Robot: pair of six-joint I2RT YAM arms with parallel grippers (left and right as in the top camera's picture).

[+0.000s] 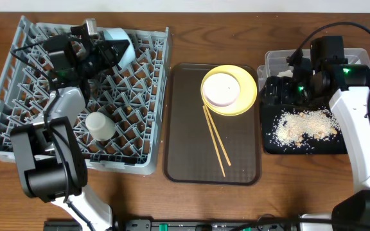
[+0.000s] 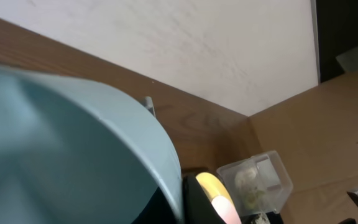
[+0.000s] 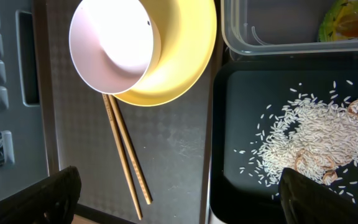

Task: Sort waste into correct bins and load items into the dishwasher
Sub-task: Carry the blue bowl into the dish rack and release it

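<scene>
Currently: blue bowl at the rack, right jaws spread wide

Light blue bowl (image 1: 122,48) sits tilted at the far edge of the grey dish rack (image 1: 18,128), right at the left jaws. It fills my left wrist view, and I can't tell whether those jaws are clamped on it. Small white cup (image 1: 99,125) is in the rack, nearer the front.

Yellow plate (image 1: 246,96) lies at the far end of the brown serving tray (image 1: 185,160), with the white bowl (image 1: 222,88) in it. Chopsticks (image 1: 215,141) lie side by side on the same tray, far ends at the plate's rim.

Right of that, the black tray (image 1: 272,144) holds the rice crumbs (image 1: 304,125). Clear tub (image 1: 278,61) is just behind it, with the green-and-orange wrapper (image 3: 350,18) inside.

Right jaws hover released, one finger over the serving tray and one over the black tray, nothing between them. All of it sits on the wooden tabletop (image 1: 300,205).
</scene>
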